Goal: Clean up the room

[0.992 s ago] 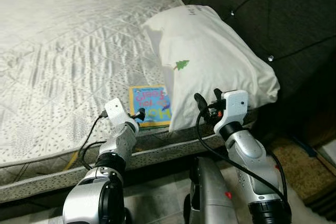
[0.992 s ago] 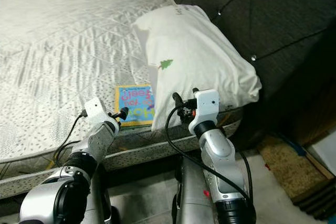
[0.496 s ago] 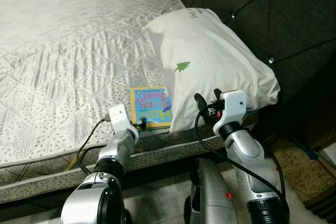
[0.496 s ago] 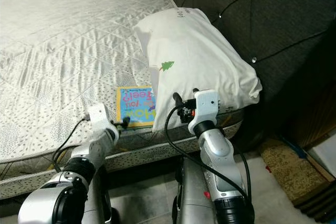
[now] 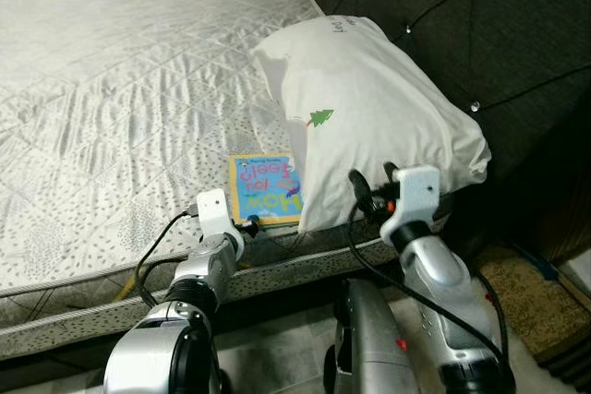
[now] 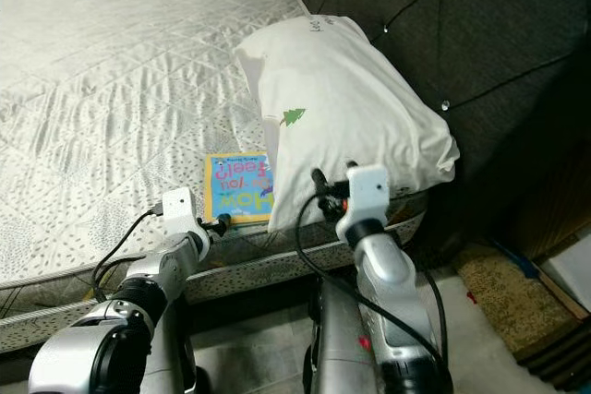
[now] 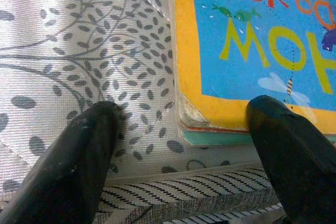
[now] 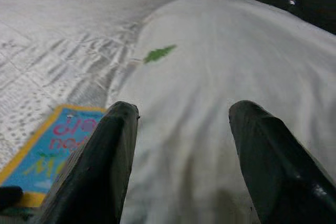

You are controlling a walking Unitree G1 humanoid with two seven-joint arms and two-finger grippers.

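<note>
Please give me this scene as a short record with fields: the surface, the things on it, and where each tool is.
surface: white quilted mattress
objects: blue picture book with yellow border, partly under white pillow with green tree print
left tool: open, straddling the book's near corner
right tool: open, at the pillow's near end
backdrop: dark tufted headboard

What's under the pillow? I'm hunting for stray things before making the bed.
The pillow covers one edge of a blue and yellow book lying on the mattress. Anything deeper beneath is hidden.
</note>
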